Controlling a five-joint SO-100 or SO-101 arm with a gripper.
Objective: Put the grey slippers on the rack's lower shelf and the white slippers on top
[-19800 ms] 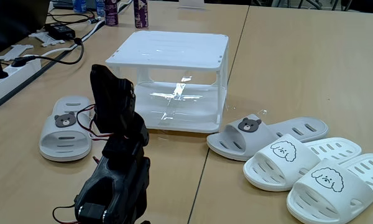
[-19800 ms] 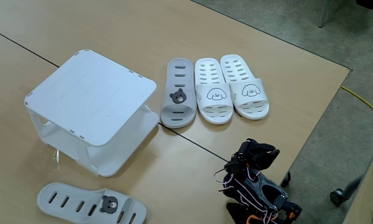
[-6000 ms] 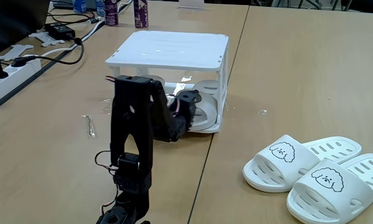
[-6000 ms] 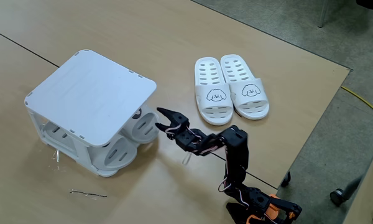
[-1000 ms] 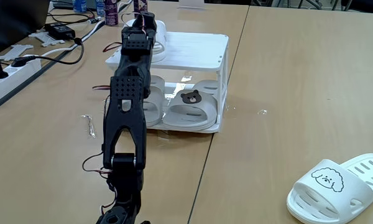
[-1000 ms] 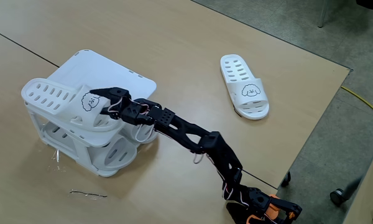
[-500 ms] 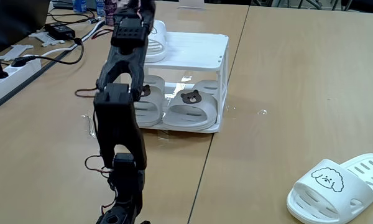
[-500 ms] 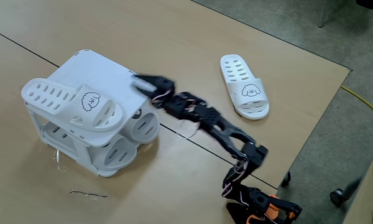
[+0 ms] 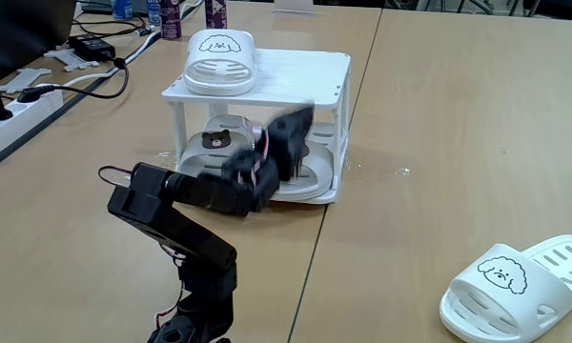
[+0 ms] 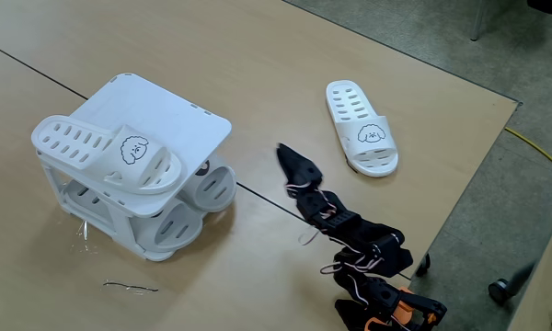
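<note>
Pale wood tables [image 9: 439, 114] pushed edge to edge carry everything, with grey carpet [image 10: 460, 37] beyond the table's corner in a fixed view. At the far left edge in a fixed view lie black cables [image 9: 95, 81], a white power strip [image 9: 14, 114] and bottles [image 9: 214, 19].

One white rack [image 10: 143, 129] stands on the table. Two white slippers are in sight: one [image 9: 219, 59] lies on the rack's top along its left edge in a fixed view, the other [image 10: 361, 126] lies on the table well apart from the rack. Two grey slippers [image 10: 198, 198] sit side by side on the lower shelf [image 9: 310, 193], toes poking out.

One black arm is folded low, its gripper [image 10: 293, 165] blurred, near the rack and holding nothing; the fingers are closed.
</note>
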